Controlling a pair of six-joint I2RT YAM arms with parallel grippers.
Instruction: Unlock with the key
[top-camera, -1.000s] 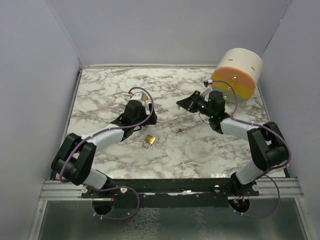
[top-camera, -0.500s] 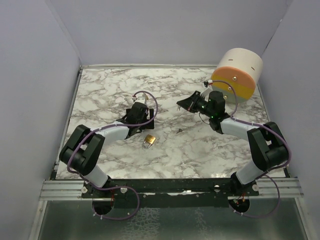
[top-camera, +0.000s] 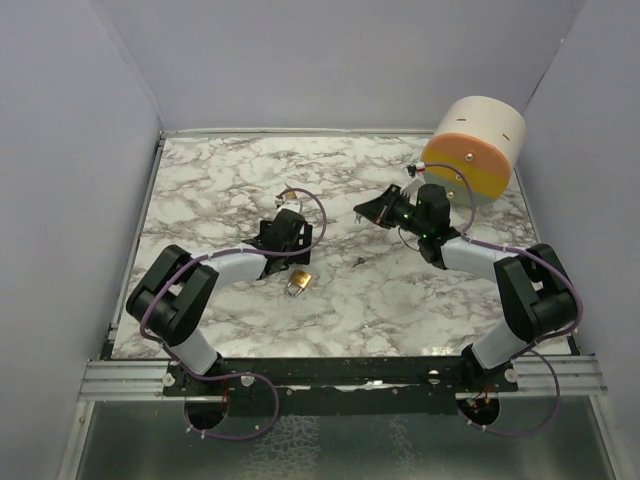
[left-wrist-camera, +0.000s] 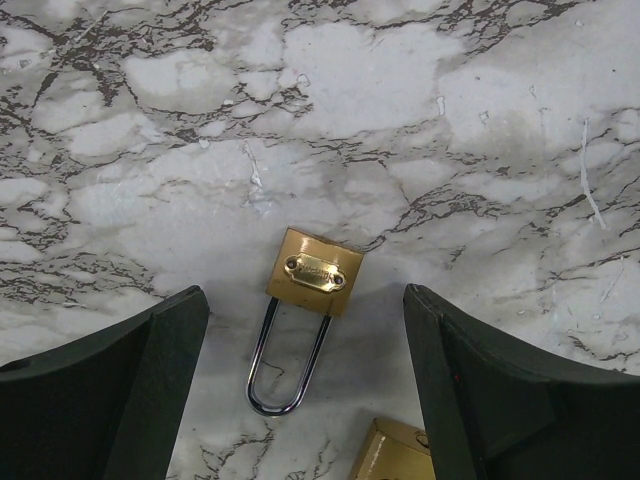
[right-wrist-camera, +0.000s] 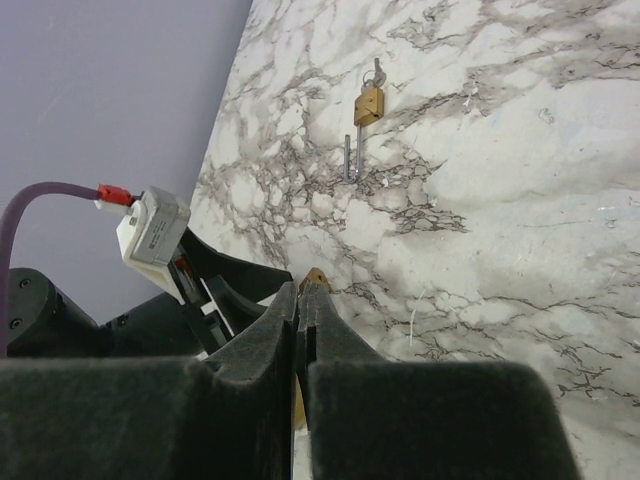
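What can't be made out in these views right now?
- Right wrist: whether the shut right gripper holds anything; only a brass tip shows.
- Left wrist: brass piece near the padlock, cut by the bottom edge.
- Top: dark speck on the table, too small to identify.
- Right wrist: far padlock, too small to read any lettering.

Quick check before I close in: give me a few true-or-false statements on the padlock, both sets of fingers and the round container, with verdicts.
1. The left fingers stand apart with the padlock between them. True.
2. The left fingers touch the padlock. False: bare marble shows on both sides of it.
3. The right fingers are spread wide. False: they are pressed together.
4. The padlock stands upright. False: it lies flat on the table.
5. The round container sits at the table's far right corner. True.
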